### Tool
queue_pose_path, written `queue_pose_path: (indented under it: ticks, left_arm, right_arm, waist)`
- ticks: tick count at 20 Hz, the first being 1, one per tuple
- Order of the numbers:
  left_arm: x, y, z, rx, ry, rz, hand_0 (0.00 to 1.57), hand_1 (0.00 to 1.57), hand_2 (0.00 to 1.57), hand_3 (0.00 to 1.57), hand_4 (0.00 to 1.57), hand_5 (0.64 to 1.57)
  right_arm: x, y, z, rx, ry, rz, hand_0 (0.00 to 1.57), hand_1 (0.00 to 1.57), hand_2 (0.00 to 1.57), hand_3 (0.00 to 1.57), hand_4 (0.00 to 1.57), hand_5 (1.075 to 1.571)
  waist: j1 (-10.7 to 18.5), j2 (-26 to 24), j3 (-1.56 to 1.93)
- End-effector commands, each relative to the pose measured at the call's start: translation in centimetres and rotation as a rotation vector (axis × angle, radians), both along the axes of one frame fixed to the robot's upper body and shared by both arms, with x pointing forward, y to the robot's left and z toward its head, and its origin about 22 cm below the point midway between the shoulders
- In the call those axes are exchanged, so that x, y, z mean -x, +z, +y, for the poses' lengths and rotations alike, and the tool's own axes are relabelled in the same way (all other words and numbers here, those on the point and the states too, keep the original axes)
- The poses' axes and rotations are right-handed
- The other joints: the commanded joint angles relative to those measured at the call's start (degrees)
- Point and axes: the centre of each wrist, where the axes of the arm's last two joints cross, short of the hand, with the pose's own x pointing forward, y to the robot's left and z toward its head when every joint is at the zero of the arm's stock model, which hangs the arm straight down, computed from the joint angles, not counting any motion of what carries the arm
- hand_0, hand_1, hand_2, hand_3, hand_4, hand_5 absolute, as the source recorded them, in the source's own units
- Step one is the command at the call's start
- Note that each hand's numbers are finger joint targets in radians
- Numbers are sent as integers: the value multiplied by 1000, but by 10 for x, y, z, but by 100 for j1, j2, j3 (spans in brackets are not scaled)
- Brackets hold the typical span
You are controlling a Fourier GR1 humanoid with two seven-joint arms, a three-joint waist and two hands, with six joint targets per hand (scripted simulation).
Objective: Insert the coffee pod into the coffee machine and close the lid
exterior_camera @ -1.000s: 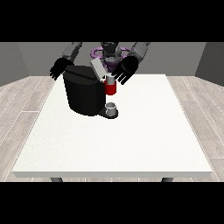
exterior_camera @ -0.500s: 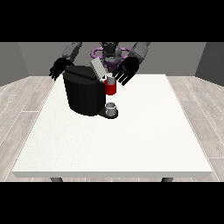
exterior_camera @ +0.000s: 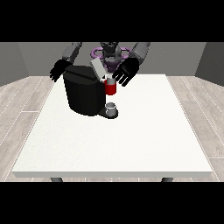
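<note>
The coffee machine (exterior_camera: 84, 92) stands on the white counter (exterior_camera: 113, 140), toward the far left part of its surface. Its body is black and blocky. A grey lid (exterior_camera: 98, 69) rises from the machine's top at a tilt, leaning up and to the left, so the lid stands open. At the machine's right face sits a red brewing section (exterior_camera: 110, 88); a pale round object shows at its top, which may be the coffee pod, though this cannot be confirmed. Below it, a small grey cup (exterior_camera: 111, 107) rests on the machine's dark base plate, on the near right side of the machine.

The hand at the view's right (exterior_camera: 124, 72) hovers just right of the lid and above the red section, with its fingers spread wide and pointing down toward the counter; they hold nothing. The hand at the view's left (exterior_camera: 58, 70) is held beyond the machine's far left corner, fingers relaxed and apart, also holding nothing. Whether either hand touches the machine cannot be told.
</note>
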Motion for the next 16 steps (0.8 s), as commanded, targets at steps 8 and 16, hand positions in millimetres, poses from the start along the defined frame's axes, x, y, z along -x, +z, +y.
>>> queue_pose_path:
  ticks: [8,16]
  left_arm:
    - [-1,12,0,-129,-36,40,0,0,0,0,0,1571]
    - [1,-7,7,-121,-36,49,0,0,0,0,0,1571]
  right_arm:
    - [-7,14,15,19,4,-14,0,0,0,0,465,1571]
    - [3,-11,-3,-6,-21,19,0,0,0,0,360,1571]
  waist:
    - [-29,-26,-10]
    - [39,-113,-9]
